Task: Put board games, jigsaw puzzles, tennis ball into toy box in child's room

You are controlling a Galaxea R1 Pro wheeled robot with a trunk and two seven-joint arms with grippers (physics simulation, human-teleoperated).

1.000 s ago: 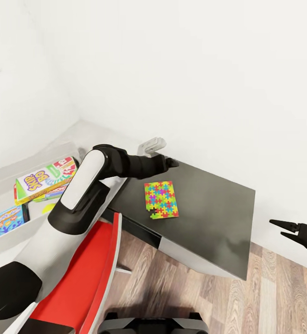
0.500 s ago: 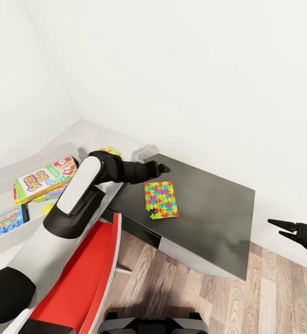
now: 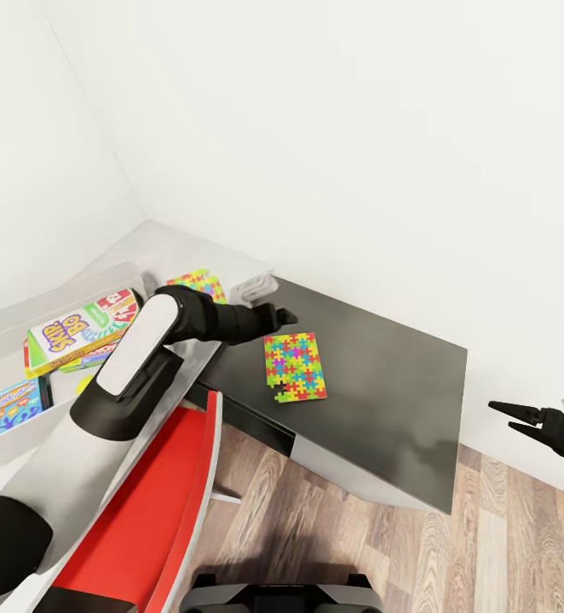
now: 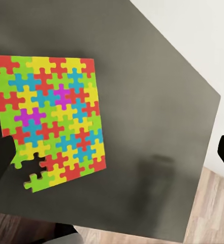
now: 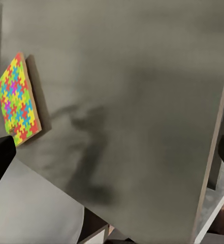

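One jigsaw puzzle [image 3: 295, 366] [image 4: 51, 119] [image 5: 16, 104] lies flat on the dark side table [image 3: 384, 375]. A second jigsaw puzzle [image 3: 198, 283] lies on the pale desk [image 3: 171, 247] behind my left forearm. My left gripper [image 3: 275, 317] [image 4: 114, 155] hovers open just above the first puzzle's far edge, holding nothing. The toy box [image 3: 69, 289] at left holds a yellow-green board game [image 3: 77, 328] and a blue one [image 3: 14, 404]. A yellow-green patch [image 3: 84, 383] beside my arm may be the tennis ball. My right gripper [image 3: 520, 417] [image 5: 113, 155] hangs open off the side table's right end. The bed is out of view.
A red chair [image 3: 163, 494] stands under my left arm, close against the desk front. White walls meet in a corner behind the desk. Wood-plank floor [image 3: 384, 545] lies in front of and to the right of the side table.
My left arm has drawn back and down towards the desk, uncovering the second jigsaw behind the forearm. The right gripper has barely moved.
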